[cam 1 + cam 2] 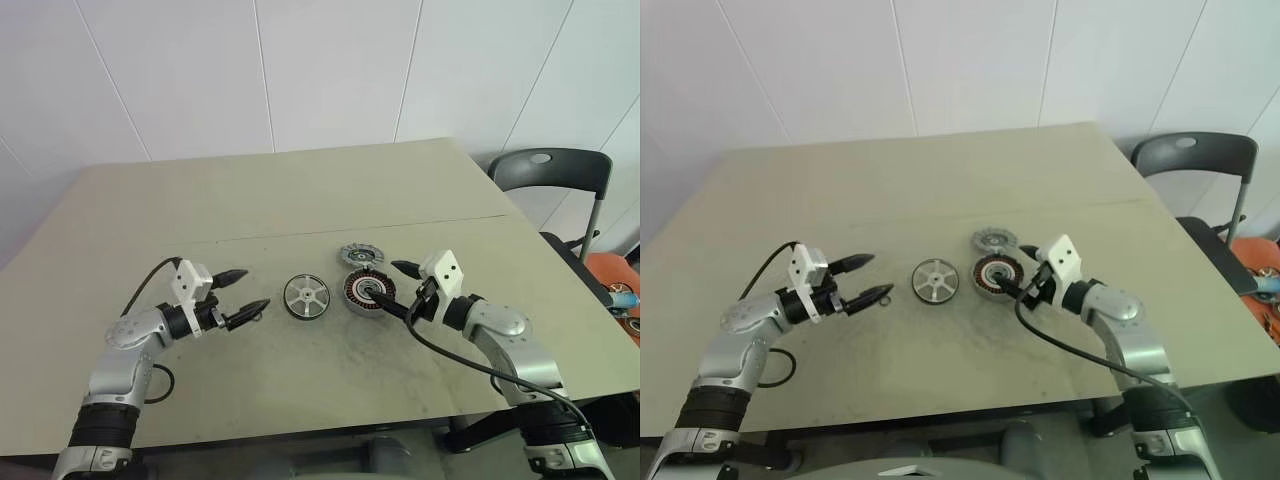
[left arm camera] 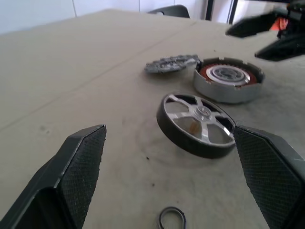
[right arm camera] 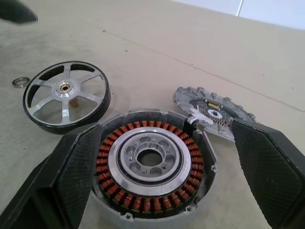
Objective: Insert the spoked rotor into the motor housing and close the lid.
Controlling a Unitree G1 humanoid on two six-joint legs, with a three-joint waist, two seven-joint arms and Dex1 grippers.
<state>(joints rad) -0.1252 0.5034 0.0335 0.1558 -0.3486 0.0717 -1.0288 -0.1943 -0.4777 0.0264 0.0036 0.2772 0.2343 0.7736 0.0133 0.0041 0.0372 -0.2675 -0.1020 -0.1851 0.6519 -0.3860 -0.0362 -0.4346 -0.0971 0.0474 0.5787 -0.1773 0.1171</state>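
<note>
Overhead, spoked rotor (image 1: 306, 296), motor housing (image 1: 366, 292) and lid (image 1: 361, 255) clustered mid-desk (image 1: 300, 200), lid toward the far edge, left hand (image 1: 243, 296) wide open and empty beside the rotor, right hand (image 1: 392, 288) wide open over the housing, left wrist view, small ring (image 2: 172, 218) lying near the rotor, right wrist view, fingers (image 3: 71, 176) flanking the housing, holding nothing.

Beige table (image 1: 300, 200) w/ a thin seam across its top, surface scuffed & grey-smudged towards the near edge. White panelled wall (image 1: 330, 70) behind, thin joint lines btwn panels. Dark grey chair (image 1: 555, 170) at the table's far right corner, something orange (image 1: 612, 275) just past it. Light soft, even.
</note>
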